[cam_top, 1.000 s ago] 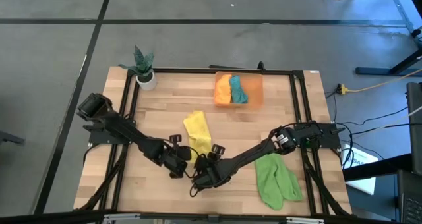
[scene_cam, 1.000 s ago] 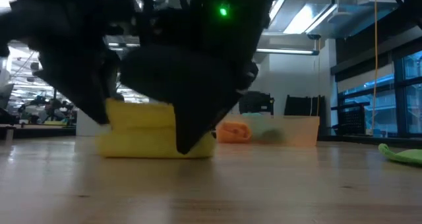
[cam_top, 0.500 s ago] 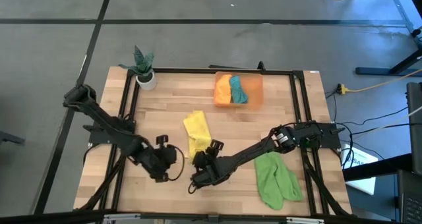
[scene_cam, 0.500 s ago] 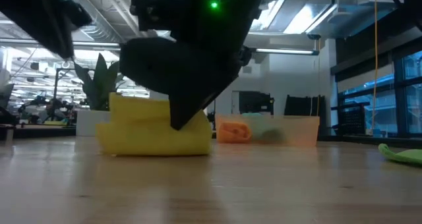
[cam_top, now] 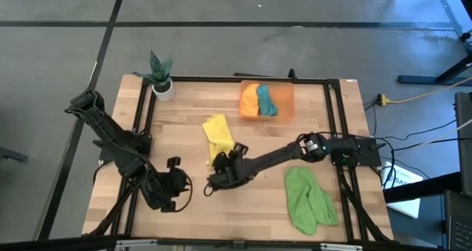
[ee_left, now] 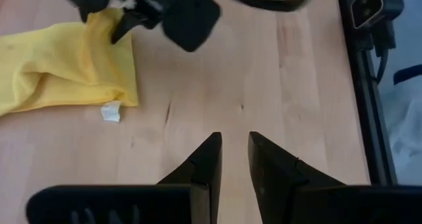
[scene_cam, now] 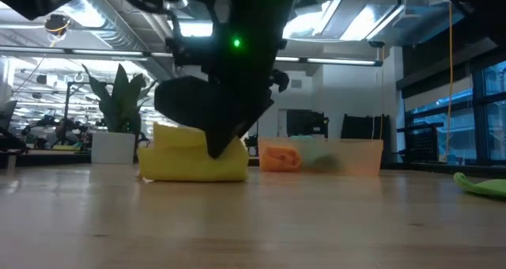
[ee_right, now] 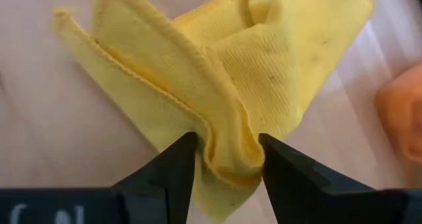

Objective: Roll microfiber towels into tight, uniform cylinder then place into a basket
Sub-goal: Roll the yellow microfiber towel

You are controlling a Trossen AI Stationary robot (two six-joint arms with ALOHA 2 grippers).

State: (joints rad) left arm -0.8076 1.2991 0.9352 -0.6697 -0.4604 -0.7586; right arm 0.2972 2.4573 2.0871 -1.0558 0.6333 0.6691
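The yellow towel lies bunched on the table's middle; it also shows in the low view. My right gripper is at its near end, shut on it. My left gripper is near the table's near left and is empty; its fingers stand slightly apart over bare wood. The light green towel lies crumpled at the near right. The orange basket at the far edge holds the rolled orange towel and the teal towel. My right gripper pinches the yellow towel's bunched near end between its two fingers, over a fold of several layers. The fingers come from the table's right side, slanting down. The rest of the towel spreads away from the fingers and lies on the table.
A white pot with a green plant stands at the far left corner. Black frame rails run along the table's left, right and far sides. Bare wood lies between the yellow towel and the basket.
My left gripper has drawn back from the yellow towel toward the table's near left corner. My right gripper has gone toward the far edge with the towel's near end, and the towel has slid that way and bunched shorter.
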